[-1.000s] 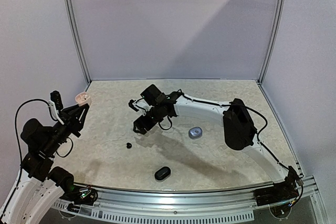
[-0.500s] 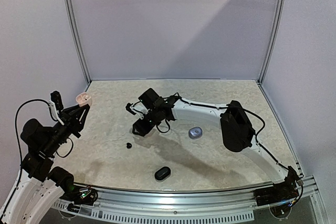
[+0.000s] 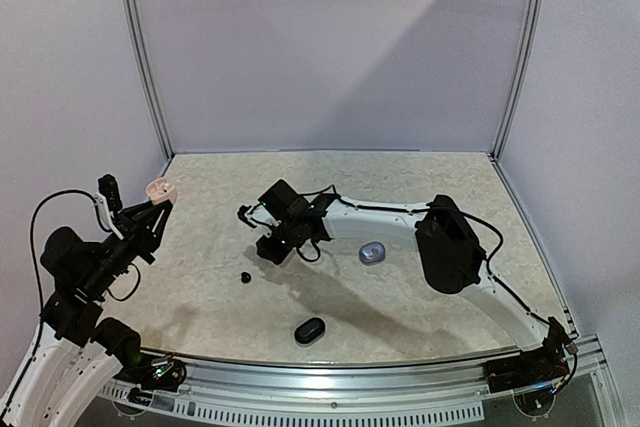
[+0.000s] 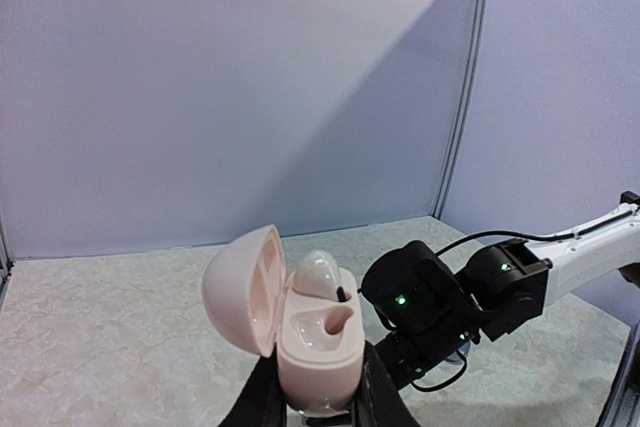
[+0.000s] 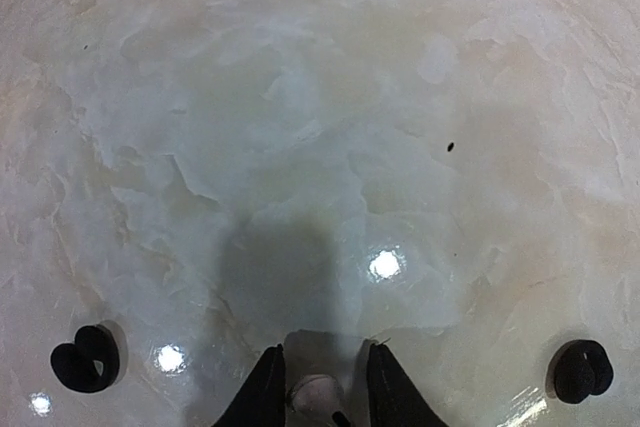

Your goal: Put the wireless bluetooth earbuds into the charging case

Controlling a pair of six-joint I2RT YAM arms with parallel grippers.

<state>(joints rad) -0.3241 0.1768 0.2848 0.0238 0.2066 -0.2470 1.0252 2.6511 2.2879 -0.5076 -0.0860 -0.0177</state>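
The left hand [image 4: 318, 395], raised over the left edge of the desk [image 3: 420, 187], is pressed tight on the base of a pink case [image 4: 318, 347] and holds it upright. The lid [image 4: 240, 287] is swung open to the left. A white bud [image 4: 318, 275] sits in the far socket, while the near socket [image 4: 335, 322] is bare.

The right hand [image 5: 322, 362] reaches across to the centre-left of the desk and is lowered close to the surface. Its two fingers [image 5: 268, 387] are drawn in on either side of a pale bud [image 5: 316, 394] at the bottom edge of the wrist view. Whether they pinch it or only bracket it cannot be told.

In the same view, two black buds lie on the desk well apart, one to the left [image 5: 85, 357] and one to the right [image 5: 583, 369].

From above, a grey case [image 3: 372, 253] lies under the right arm's forearm. A black case [image 3: 310, 330] lies nearer the front edge.
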